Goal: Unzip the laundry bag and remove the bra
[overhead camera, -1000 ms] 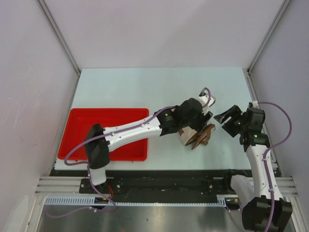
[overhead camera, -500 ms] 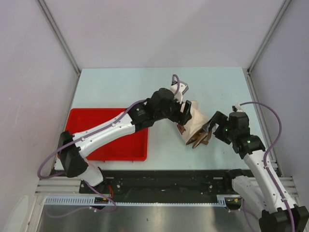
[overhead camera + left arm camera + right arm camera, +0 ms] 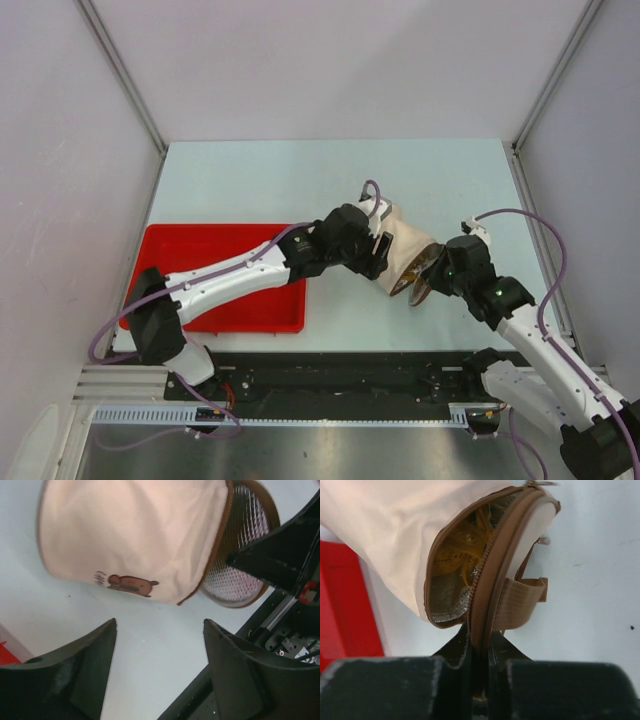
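Right wrist view: my right fingers (image 3: 454, 652) clench the zipper rim (image 3: 485, 590) of the laundry bag (image 3: 385, 525) at 6 o'clock; bra (image 3: 462, 545) visible inside. My left fingers (image 3: 85, 655) stand released, grasping nothing.

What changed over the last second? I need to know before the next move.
The right gripper swung in leftward from clear of the cream-white drum-shaped mesh laundry bag and shut its jaws on the bag's brown zippered rim. The left gripper drew back from over the bag to its left end, jaws open, not touching it. The bag and the flat red plastic tray lie roughly where they were.
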Robot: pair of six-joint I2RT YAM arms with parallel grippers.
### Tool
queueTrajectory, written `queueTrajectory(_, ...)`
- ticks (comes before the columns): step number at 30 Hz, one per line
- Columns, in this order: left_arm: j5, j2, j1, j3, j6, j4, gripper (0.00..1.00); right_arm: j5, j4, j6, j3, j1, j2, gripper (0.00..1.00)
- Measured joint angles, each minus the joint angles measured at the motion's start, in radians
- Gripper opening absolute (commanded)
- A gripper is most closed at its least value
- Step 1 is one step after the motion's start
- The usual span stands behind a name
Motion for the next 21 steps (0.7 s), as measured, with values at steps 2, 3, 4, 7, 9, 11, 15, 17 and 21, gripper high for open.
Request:
queueTrajectory(2,-0.010,0.005,-0.026,-0.003,0.009,-0.010,0.67,-0.010,0.003,-0.009,0.000,-0.009,-0.027,0.00)
queueTrajectory(3,-0.010,0.007,-0.040,-0.003,0.015,-0.012,0.68,-0.025,0.002,-0.014,0.001,-0.016,-0.035,0.00)
queueTrajectory(4,-0.016,0.012,-0.062,-0.003,0.019,-0.016,0.68,-0.043,0.000,-0.021,0.003,-0.024,-0.039,0.00)
queueTrajectory(7,-0.017,0.021,-0.105,-0.003,0.032,-0.031,0.75,-0.106,-0.016,-0.040,0.023,-0.050,-0.036,0.00)
queueTrajectory(9,-0.017,0.022,-0.121,-0.003,0.034,-0.042,0.81,-0.159,-0.043,-0.060,0.057,-0.067,-0.034,0.00)
queueTrajectory(11,-0.018,0.022,-0.120,-0.003,0.037,-0.044,0.92,-0.213,-0.068,-0.077,0.112,-0.075,-0.023,0.00)
queueTrajectory(15,-0.019,0.022,-0.114,0.005,0.040,-0.064,0.94,-0.328,-0.071,-0.107,0.228,-0.097,0.023,0.00)
queueTrajectory(17,-0.029,0.022,-0.113,0.015,0.040,-0.076,0.93,-0.409,-0.063,-0.113,0.267,-0.130,0.050,0.00)
queueTrajectory(21,-0.075,0.019,-0.113,0.039,0.040,-0.095,0.94,-0.604,-0.043,-0.109,0.314,-0.242,0.117,0.00)
